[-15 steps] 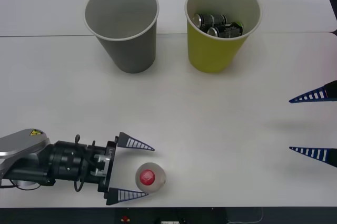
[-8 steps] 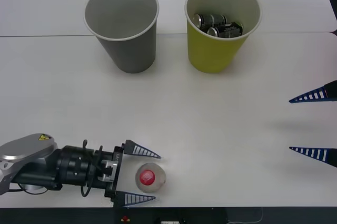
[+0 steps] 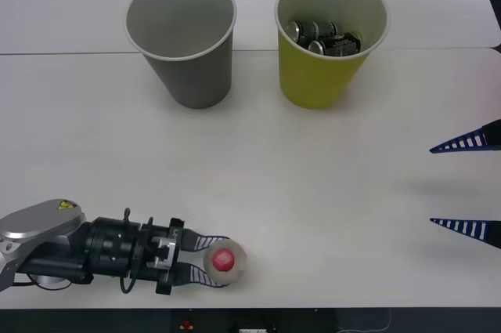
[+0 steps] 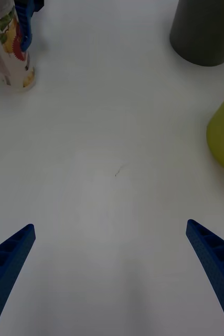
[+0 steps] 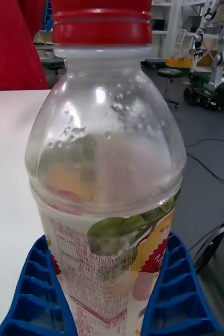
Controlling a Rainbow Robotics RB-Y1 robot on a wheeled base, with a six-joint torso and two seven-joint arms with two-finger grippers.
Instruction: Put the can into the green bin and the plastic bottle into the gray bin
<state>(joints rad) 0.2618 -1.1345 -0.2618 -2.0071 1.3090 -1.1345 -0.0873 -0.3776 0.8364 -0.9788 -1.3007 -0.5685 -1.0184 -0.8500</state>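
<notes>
Bins first, since they are the biggest things on my white table (image 3: 258, 168): the gray bin (image 3: 182, 39) stands at about eleven o'clock from the table's centre, with nothing inside that I can see, and the green bin (image 3: 332, 38) at about one o'clock, just beside it but not touching. Dark cans (image 3: 322, 37) already lie in the green one, so I judge that half of the job done.

My left gripper (image 3: 210, 261) sits low at seven o'clock, near the table's front edge, its blue ribbed fingers (image 5: 176, 294) pressed against both sides of the plastic bottle (image 3: 224, 262). The left wrist view confirms it: the label is pinched between the two pads, and the red cap (image 5: 102, 22) points up, so the bottle stands upright on the table (not yet lifted, as far as I can tell).

My right gripper (image 3: 468, 185) waits at three o'clock, fingers spread wide with nothing between them.

So the step in hand is the grasp on the bottle. What I need next is a straight lift high enough to clear the white rim, then a carry toward eleven o'clock, releasing over the gray bin's mouth. The bottle looks light and thin-walled, so I'd watch for it tilting in the pinch.
</notes>
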